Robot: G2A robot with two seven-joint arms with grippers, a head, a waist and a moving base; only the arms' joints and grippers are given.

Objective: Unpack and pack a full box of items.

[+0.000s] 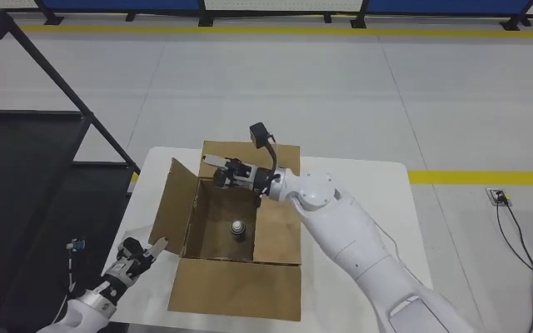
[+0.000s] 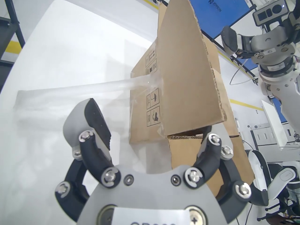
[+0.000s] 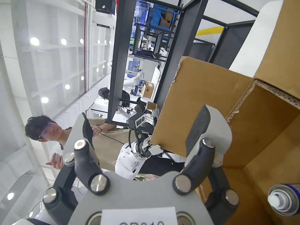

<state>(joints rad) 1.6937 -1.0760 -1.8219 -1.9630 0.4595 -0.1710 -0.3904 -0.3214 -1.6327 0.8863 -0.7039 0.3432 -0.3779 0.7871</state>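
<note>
While the spray can (image 1: pixel 237 230) stands upright on the floor of the open box (image 1: pixel 233 290), the right arm's jaws hang spread and empty over its far rim, so they should first move in over the can, then drop and pinch its body.

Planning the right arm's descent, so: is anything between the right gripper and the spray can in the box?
Nothing visible. The box's flaps are spread open, the spray can stands upright on the box floor, and the open right gripper hangs above the opening's far edge.
</note>
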